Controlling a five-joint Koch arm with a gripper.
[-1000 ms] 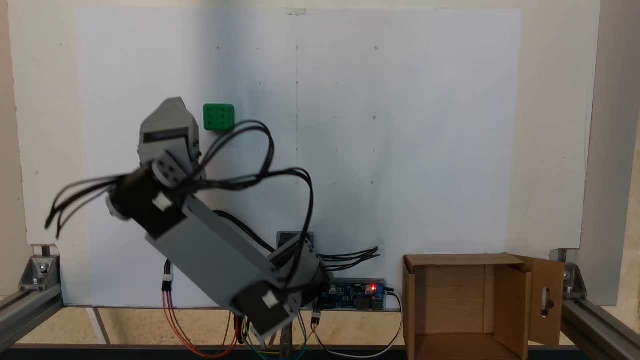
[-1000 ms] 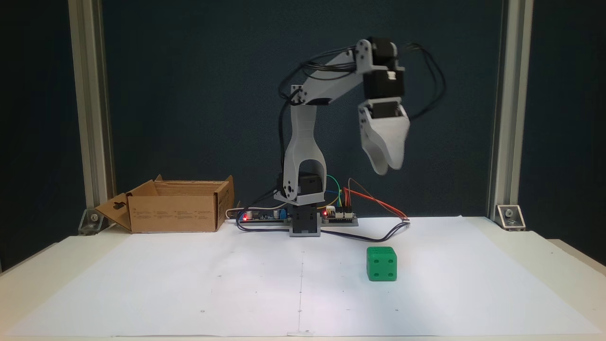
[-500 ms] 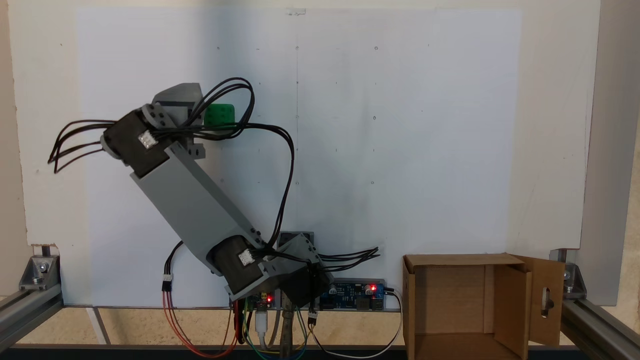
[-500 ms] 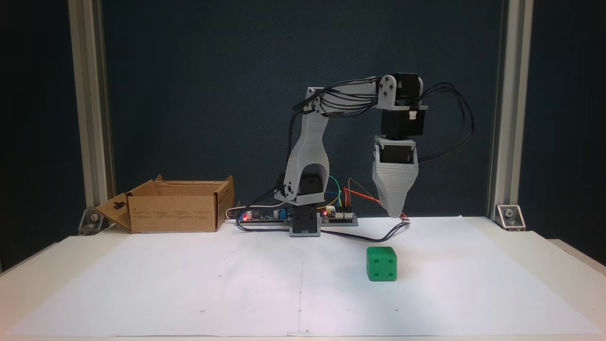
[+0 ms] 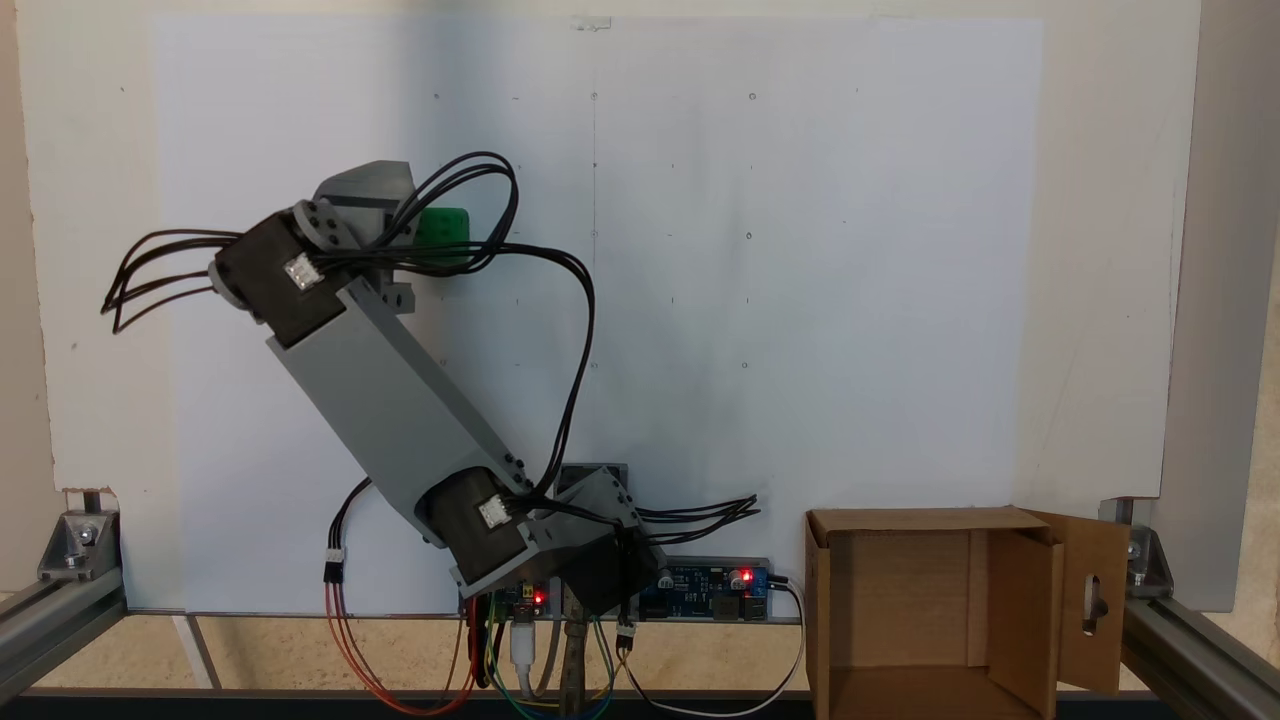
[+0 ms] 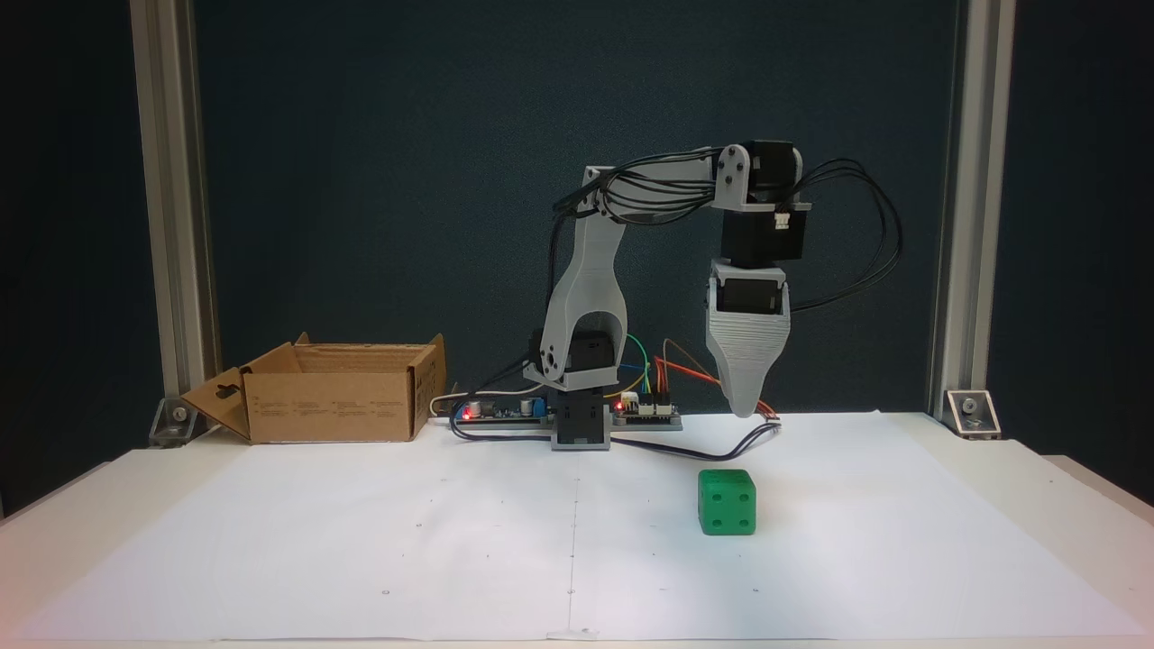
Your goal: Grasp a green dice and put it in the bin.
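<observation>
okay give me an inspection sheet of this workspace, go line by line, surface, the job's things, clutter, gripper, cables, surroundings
Surface: white paper sheet with faint dots.
Job's things: small bright green dice resting on the paper; open brown cardboard bin at the table's back edge, apart from it.
Clutter: nothing seen.
Gripper: grey gripper points down, above the dice, not touching; jaw state unclear.
Cables: black cables loop off the arm; coloured wires at the base.
Surroundings: aluminium frame posts, dark backdrop.

Green dice (image 6: 727, 501), brown cardboard bin (image 6: 329, 405), white paper sheet (image 6: 451, 541).
</observation>
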